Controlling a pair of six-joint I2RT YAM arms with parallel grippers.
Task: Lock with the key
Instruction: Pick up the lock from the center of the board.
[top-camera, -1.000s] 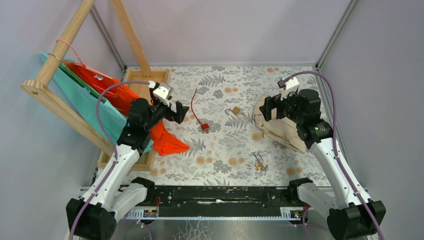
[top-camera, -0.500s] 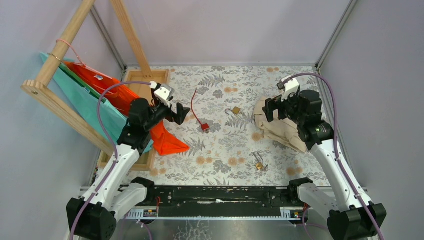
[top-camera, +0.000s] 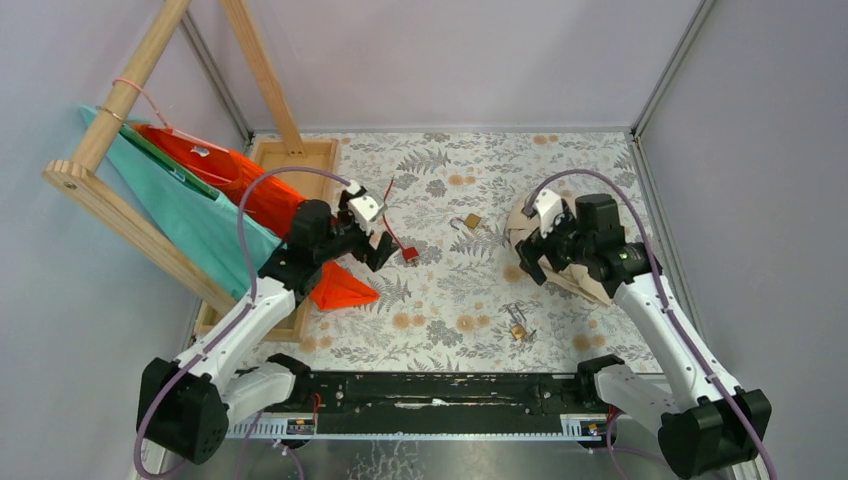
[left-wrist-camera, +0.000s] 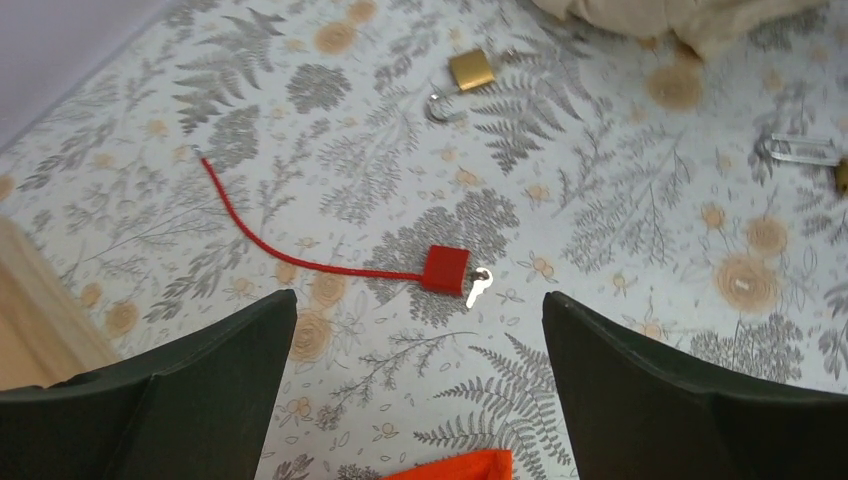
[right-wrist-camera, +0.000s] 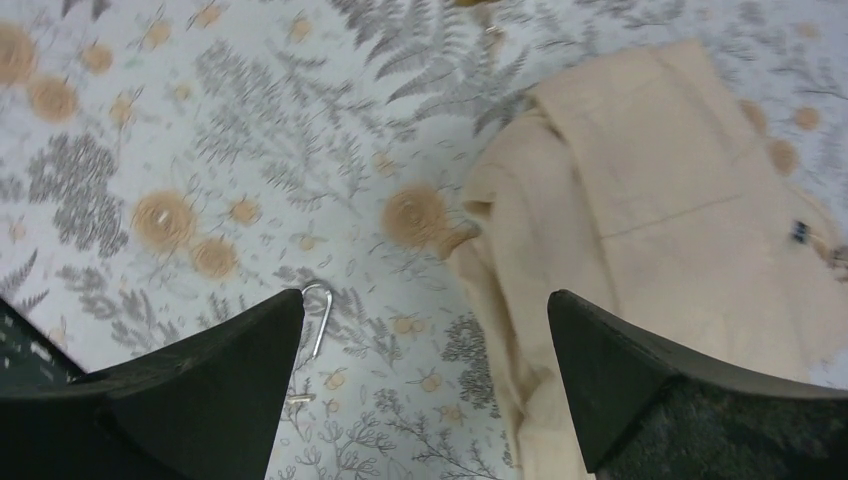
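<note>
The red padlock (left-wrist-camera: 445, 268) is found on the floral surface (left-wrist-camera: 620, 240), just ahead of the left gripper (left-wrist-camera: 418, 300), whose jaws are spread wide and empty. A silver key (left-wrist-camera: 479, 287) is touching its body; insertion cannot be judged. The right gripper (right-wrist-camera: 425, 297) is likewise held with jaws wide, near a beige cloth (right-wrist-camera: 650, 200) cut off at the edge.

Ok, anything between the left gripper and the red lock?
No. The left wrist view shows only bare floral tabletop between the open left gripper and the red lock, key at its side.
</note>
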